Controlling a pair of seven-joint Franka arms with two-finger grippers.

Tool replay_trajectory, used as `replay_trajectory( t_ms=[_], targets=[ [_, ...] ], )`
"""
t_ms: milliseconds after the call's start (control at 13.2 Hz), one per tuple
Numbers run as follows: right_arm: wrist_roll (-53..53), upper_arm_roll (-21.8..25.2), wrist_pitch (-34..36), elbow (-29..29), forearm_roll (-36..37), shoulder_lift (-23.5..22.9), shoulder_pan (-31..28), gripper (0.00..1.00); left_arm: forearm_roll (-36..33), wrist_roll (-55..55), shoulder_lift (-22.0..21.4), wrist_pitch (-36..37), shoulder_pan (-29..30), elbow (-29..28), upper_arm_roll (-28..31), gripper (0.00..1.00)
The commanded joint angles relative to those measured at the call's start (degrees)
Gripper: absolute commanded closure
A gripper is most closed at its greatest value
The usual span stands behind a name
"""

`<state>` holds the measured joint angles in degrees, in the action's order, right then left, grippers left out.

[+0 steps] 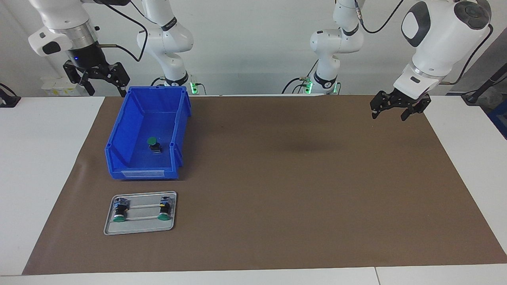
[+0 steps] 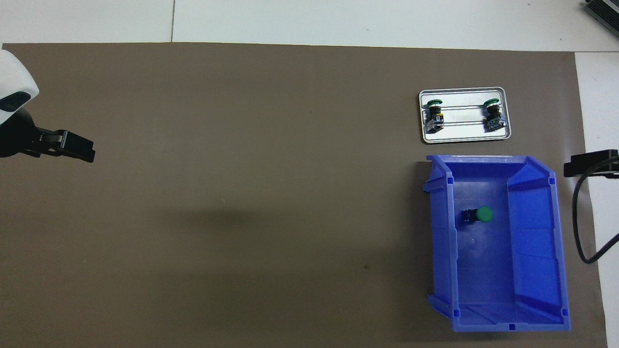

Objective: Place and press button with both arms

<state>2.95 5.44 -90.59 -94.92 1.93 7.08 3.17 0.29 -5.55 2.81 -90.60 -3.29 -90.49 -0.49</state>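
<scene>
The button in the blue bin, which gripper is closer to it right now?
Right. The right gripper hangs open by the blue bin's end nearest the tray, holding nothing. The left gripper waits open over the mat's other end, away from the button.

A green-capped, black-bodied button [image 1: 153,145] sits in a plain blue bin [image 1: 119,130]; at the bin's six o'clock in the facing view, a silver-grey tray [image 1: 138,227]; under both, a plain brown mat [image 1: 297,178].

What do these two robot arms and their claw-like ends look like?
Both arms are glossy white with rounded joints, dark bands and black cables. The left end effector and the right end effector are small, black and two-fingered. Green lights glow at the bases.
</scene>
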Motion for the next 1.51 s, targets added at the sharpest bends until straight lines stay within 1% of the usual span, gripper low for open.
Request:
replay_trajectory(
  t_ms=[0, 151, 302, 529, 605, 756, 832, 907, 983, 1058, 1436],
  targets=[
    [4.24, -1.83, 1.02, 2.28, 0.71, -1.81, 1.38, 0.00, 0.59, -0.07, -1.84, -0.10, 0.48, -2.06, -0.21, 0.00],
    [4.61, -1.84, 0.51, 2.37, 0.97, -2.86, 1.57, 0.00, 0.59, -0.07, -1.84, -0.10, 0.48, -2.06, -0.21, 0.00],
    [0.41, -1.66, 1.11, 2.20, 0.28, -2.78, 0.79, 0.00, 0.59, -0.07, -1.84, -0.10, 0.48, -2.06, -0.21, 0.00],
    [-0.93, -1.13, 2.87, 1.40, 0.27, -1.90, -1.58, 0.00, 0.59, -0.07, -1.84, -0.10, 0.48, -2.06, -0.21, 0.00],
    [-1.02, -1.13, 4.79, 3.23, 0.88, -2.59, -2.11, 0.00, 0.59, -0.07, -1.84, -0.10, 0.48, -2.06, -0.21, 0.00],
    [-1.02, -1.22, 10.15, 12.08, 0.10, -8.46, -3.43, 0.00, 0.59, -0.07, -1.84, -0.10, 0.48, -2.06, -0.21, 0.00],
    [-1.11, -1.22, 8.69, 11.95, 0.01, -9.10, -3.52, 0.00, 0.59, -0.07, -1.84, -0.10, 0.48, -2.06, -0.21, 0.00],
    [-1.11, -1.13, 5.98, 9.08, -0.08, -8.32, -3.79, 0.00, 0.59, -0.07, -1.84, -0.10, 0.48, -2.06, -0.21, 0.00],
    [-1.02, -1.13, 3.78, 5.48, -0.08, -6.40, -3.79, 0.00, 0.59, -0.07, -1.84, -0.10, 0.48, -2.06, -0.21, 0.00],
    [-0.58, -1.22, 3.67, 4.58, -0.08, -5.95, -3.27, 0.00, 0.59, -0.07, -1.84, -0.10, 0.48, -2.06, -0.21, 0.00],
    [-2.34, -1.75, 4.11, 5.71, 1.06, -6.03, -3.09, 0.00, 0.59, -0.07, -1.84, -0.10, 0.48, -2.06, -0.21, 0.00]
  ],
)
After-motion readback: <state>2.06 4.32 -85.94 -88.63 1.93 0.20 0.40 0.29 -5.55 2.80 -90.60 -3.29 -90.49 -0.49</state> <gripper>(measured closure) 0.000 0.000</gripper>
